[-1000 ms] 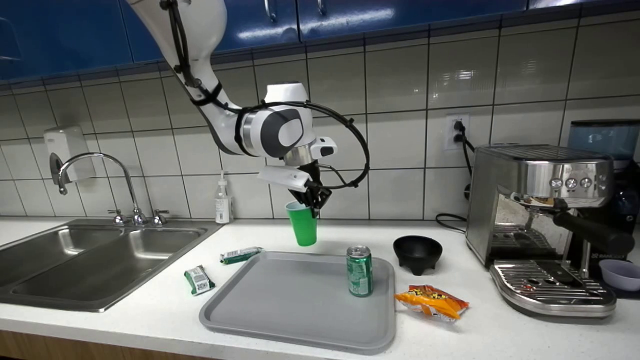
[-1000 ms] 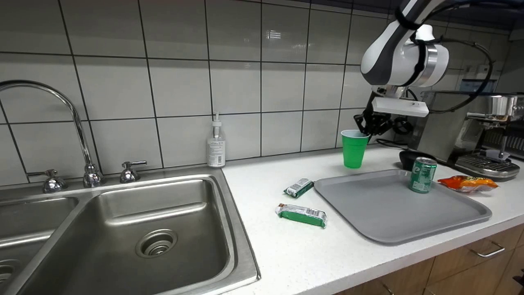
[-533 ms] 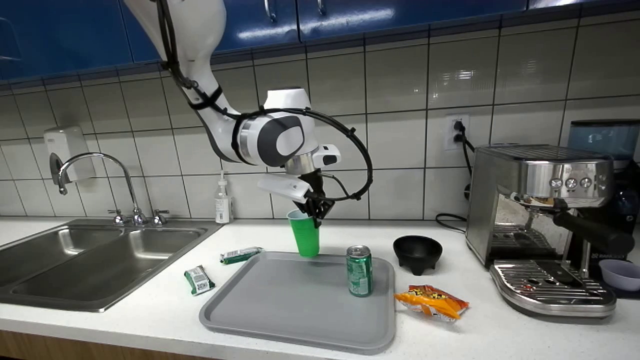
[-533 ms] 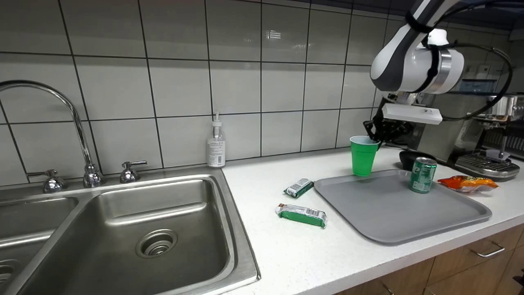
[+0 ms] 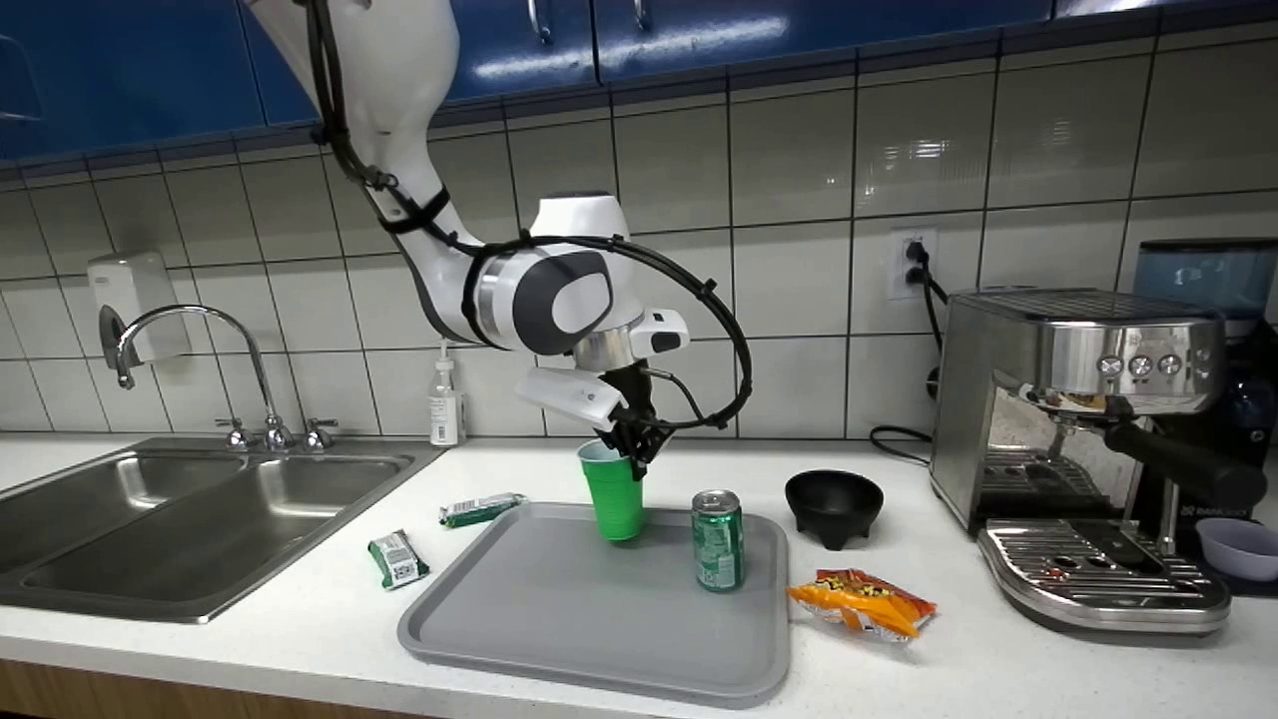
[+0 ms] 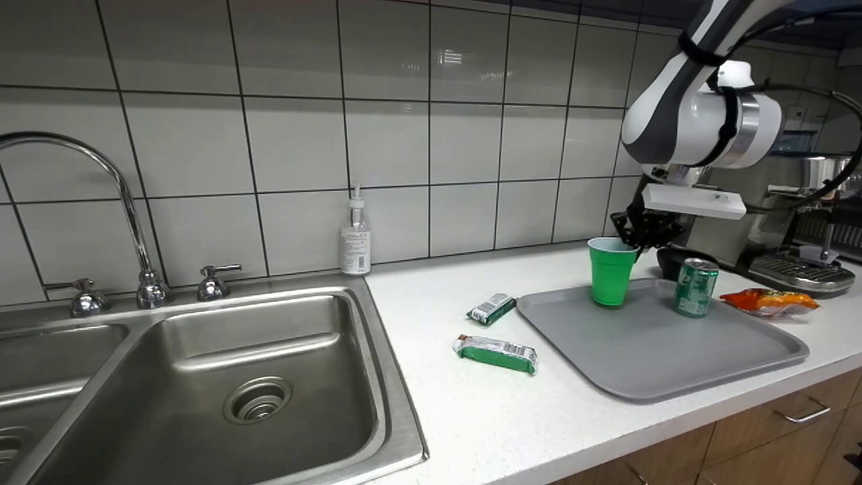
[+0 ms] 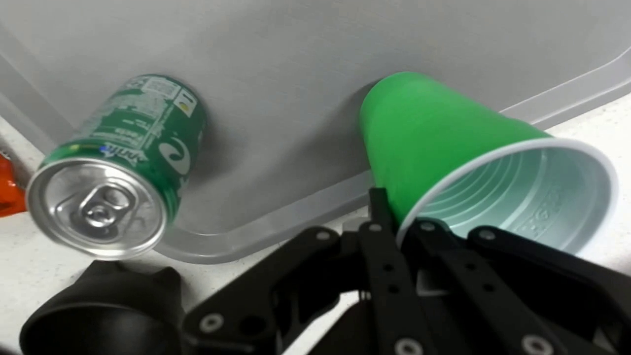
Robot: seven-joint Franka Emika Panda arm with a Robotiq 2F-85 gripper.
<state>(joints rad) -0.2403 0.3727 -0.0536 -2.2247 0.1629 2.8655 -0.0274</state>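
Note:
My gripper [image 7: 400, 219] is shut on the wall of a green plastic cup [image 7: 429, 133] at its white rim. One finger lies outside the cup; the other reaches inside, its tip partly hidden by the rim. In both exterior views the cup [image 5: 613, 499] leans slightly, its base above or on the back part of a grey tray [image 5: 599, 619]; whether it touches is hard to tell. A green soda can [image 5: 718, 544] stands upright on that tray, beside the cup, and shows in the wrist view at left [image 7: 143, 123].
Behind the tray's corner sits a black bowl [image 5: 834, 504], with an orange snack bag [image 5: 864, 604] beside the tray. Two green wrapped bars, one here [image 6: 497, 354], lie toward the steel sink [image 6: 397, 404]. A coffee machine [image 5: 1078, 399] stands past the bowl; a soap bottle [image 6: 355, 236] is by the wall.
The arm has lowered and come forward from the wall, carrying the cup from over the counter behind the tray to over the tray's back part. The can and other objects have not moved.

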